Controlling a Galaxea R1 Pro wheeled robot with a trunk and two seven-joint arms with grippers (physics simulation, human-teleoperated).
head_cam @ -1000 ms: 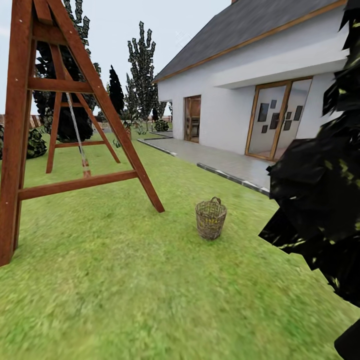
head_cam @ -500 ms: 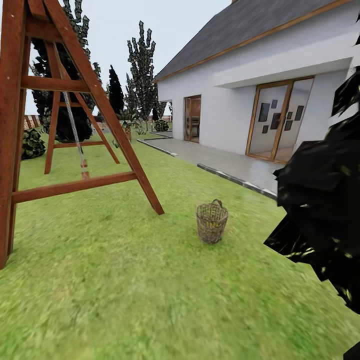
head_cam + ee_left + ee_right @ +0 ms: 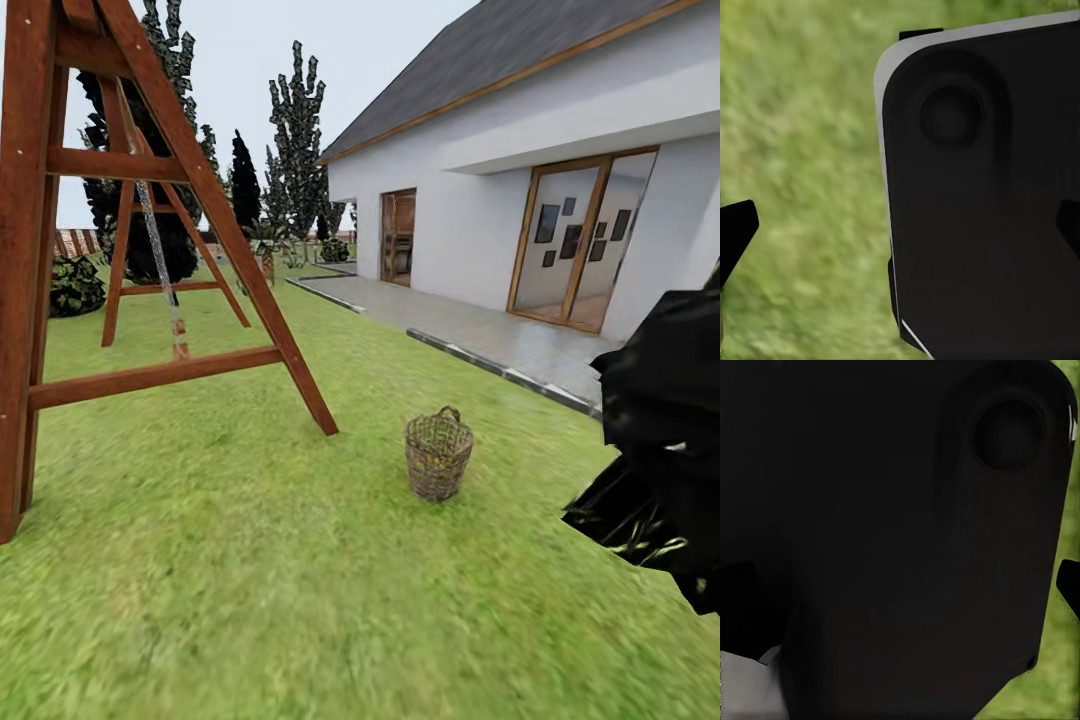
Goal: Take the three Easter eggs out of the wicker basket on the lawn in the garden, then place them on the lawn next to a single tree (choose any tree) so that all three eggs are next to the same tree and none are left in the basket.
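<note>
The robot is best off rolling straight at the basket (image 3: 438,455), right of centre in the head view on the lawn (image 3: 250,580), and stopping with it in arm's reach, clear of the swing frame (image 3: 150,250). Yellow shows through the weave, likely eggs, uncountable. Both grippers look open and empty.

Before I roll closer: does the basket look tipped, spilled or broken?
Nothing stands out. The basket stands upright on the lawn, clear of the swing frame, with nothing spilled around it. Its contents are too small to make out.
</note>
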